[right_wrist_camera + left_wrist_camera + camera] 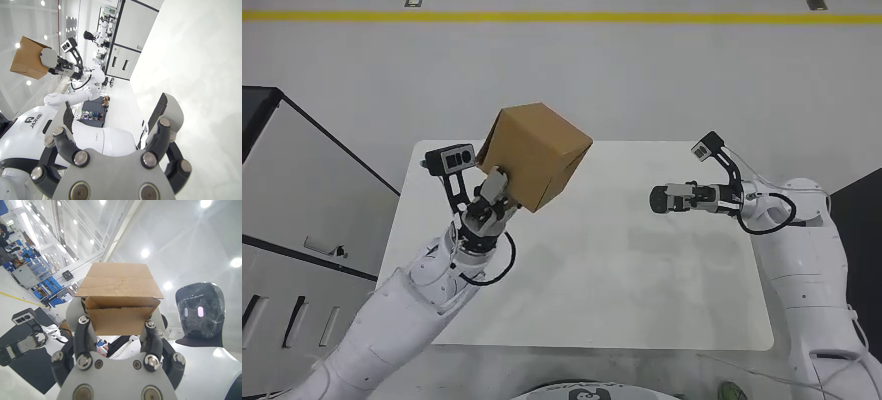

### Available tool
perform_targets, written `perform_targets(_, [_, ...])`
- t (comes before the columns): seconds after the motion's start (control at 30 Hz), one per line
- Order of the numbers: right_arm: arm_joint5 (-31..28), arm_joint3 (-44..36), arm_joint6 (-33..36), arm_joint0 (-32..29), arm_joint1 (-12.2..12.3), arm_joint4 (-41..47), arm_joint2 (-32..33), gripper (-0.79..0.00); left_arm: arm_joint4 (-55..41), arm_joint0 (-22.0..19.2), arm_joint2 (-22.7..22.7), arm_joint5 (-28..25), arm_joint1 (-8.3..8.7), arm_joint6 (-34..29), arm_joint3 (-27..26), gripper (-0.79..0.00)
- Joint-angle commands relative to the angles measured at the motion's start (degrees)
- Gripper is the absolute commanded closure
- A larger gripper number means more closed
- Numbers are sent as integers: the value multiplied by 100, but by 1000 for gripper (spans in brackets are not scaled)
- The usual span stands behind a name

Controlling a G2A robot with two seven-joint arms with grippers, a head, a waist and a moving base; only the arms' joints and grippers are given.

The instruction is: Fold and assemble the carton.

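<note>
White table (642, 300) with rounded corners, on a pale grey floor (642, 80) crossed by a yellow line (562, 16) at twelve o'clock; grey cabinet (302, 180) off the nine o'clock side. Up at the table's ten o'clock corner, clear of the surface: brown carton (537, 152), tilted on one edge, closed faces turned to the top camera. Clamped from its seven o'clock side by the left gripper (494, 190), a finger (71, 313) on either side of its open end. Seen from the left wrist: one long flap folded out over the opening, a second flap bent inward beneath it, interior partly open; possibly not fully squared, hard to judge at this angle. From the right wrist, carton raised well above table level, one grey finger flat against a brown side face. Out at three o'clock, well apart from the carton: right gripper (657, 198), pointing toward nine o'clock, hovering over the tabletop. Jaws spread wide and released, ribbed pads (158, 109) facing each other
</note>
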Motion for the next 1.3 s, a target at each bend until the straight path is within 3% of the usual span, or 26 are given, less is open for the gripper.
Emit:
perform_targets(0.0, [0,0,0,0,0,0,0,-785,11,2,9,5,0,18,2,0])
perform_targets(0.07, [0,0,0,0,0,0,0,-785,11,2,9,5,0,18,2,0])
perform_targets(0.2, [0,0,0,0,0,0,0,-785,-369,115,20,538,-32,30,-162,0])
perform_targets(0.37, [0,0,0,0,0,0,0,-785,-1648,242,-37,1201,-57,-174,-378,0])
perform_targets(0.73, [0,0,0,0,0,0,0,-785,-3574,431,-308,1771,-146,-975,-467,0])
perform_targets(1.0, [0,0,0,0,0,0,0,-785,-4300,524,-452,2112,-228,-1478,-440,0])
perform_targets(1.27, [0,0,0,0,0,0,0,-785,-4293,575,-591,2307,-303,-1742,-316,0])
